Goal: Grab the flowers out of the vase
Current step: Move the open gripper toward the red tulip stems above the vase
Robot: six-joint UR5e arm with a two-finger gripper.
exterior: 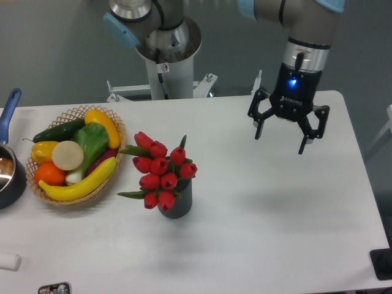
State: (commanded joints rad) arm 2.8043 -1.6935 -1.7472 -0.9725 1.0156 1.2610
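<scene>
The black two-finger tool (288, 130) hangs released, jaws spread and empty, above the white counter (275, 220), while the bunch of red tulip flowers (162, 169) stands upright in the dark ribbed cylindrical vase (176, 203), well apart toward the camera's left and nearer it.

The gripper (280, 144) is held pointing down at a slant from a tilted wrist, on which a blue light is lit. Its two dark fingers (304, 139) are spread wide apart, and nothing is held between them. The arm is seen rising above it.
</scene>
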